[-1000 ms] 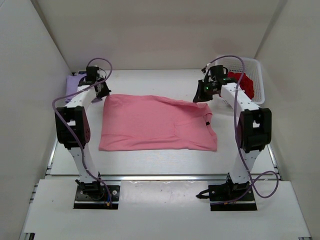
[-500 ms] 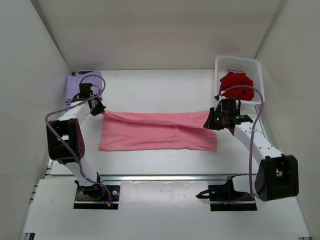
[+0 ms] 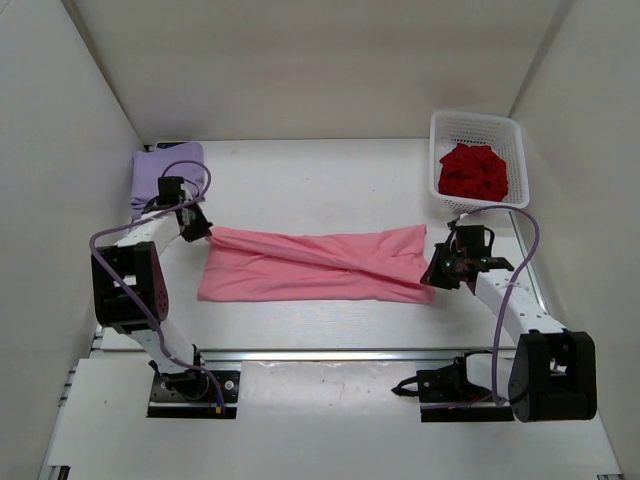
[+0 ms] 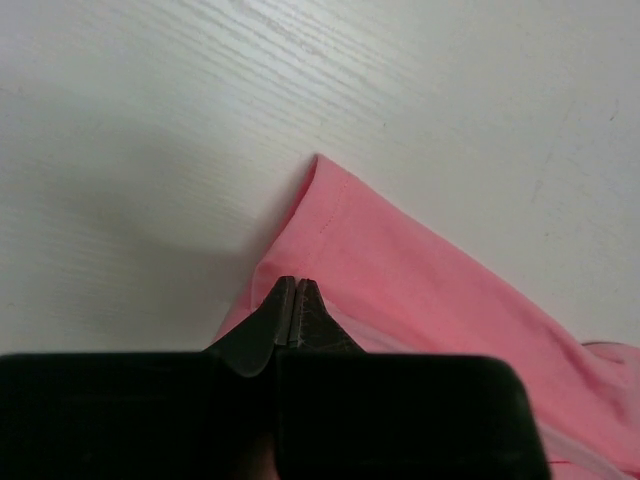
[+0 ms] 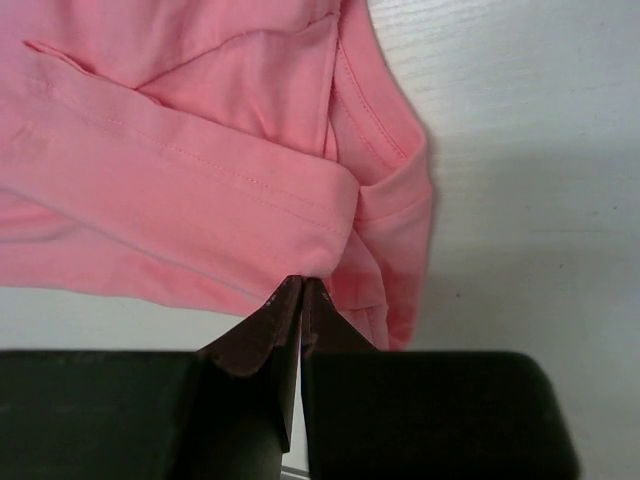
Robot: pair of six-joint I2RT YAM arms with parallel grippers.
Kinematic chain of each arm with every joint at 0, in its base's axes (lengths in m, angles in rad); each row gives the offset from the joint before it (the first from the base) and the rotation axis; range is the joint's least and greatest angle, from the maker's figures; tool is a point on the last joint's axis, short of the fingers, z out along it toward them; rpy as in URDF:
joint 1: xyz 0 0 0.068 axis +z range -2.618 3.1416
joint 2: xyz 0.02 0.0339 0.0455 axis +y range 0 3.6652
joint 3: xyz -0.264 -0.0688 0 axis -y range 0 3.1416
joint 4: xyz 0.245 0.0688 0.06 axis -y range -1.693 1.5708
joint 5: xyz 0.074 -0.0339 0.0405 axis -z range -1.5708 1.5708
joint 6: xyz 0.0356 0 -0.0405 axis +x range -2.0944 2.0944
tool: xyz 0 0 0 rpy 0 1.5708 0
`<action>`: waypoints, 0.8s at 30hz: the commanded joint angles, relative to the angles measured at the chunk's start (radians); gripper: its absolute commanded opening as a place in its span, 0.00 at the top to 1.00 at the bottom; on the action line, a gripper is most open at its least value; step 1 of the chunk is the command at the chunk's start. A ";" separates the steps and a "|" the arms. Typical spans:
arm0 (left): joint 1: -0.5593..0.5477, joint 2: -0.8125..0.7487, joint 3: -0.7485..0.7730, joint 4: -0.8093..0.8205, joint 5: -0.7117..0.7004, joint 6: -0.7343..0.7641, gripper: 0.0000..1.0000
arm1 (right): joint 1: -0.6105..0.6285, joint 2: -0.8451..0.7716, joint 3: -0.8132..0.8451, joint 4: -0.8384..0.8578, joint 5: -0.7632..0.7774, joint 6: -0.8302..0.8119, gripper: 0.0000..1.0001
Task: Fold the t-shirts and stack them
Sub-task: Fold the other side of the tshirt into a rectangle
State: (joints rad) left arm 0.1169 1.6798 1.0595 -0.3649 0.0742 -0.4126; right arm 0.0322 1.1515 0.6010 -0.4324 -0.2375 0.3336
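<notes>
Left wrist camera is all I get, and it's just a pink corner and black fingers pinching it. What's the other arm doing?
Observer: The right gripper is shut on the opposite end of the same pink t-shirt, beside a sleeve.
Operator: Are there more shirts anywhere?
Observer: Yes, a lavender t-shirt lies at the back left corner of the table.
Operator: Only those two?
Observer: No, a dark red t-shirt sits bunched up inside the white lattice basket at the back right.
</notes>
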 commanded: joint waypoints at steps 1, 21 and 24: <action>0.000 -0.009 -0.018 -0.003 0.021 0.001 0.97 | 0.017 0.004 0.009 0.021 0.029 -0.004 1.00; -0.258 -0.230 -0.107 0.176 -0.025 -0.092 0.65 | 0.251 0.396 0.345 0.253 -0.026 -0.001 0.88; -0.273 -0.184 -0.171 0.222 0.073 -0.127 0.67 | 0.244 0.450 0.349 0.313 -0.049 0.005 0.80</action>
State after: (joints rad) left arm -0.1562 1.4647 0.9356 -0.1741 0.0776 -0.5167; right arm 0.2802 1.5799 0.9169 -0.2218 -0.2558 0.3271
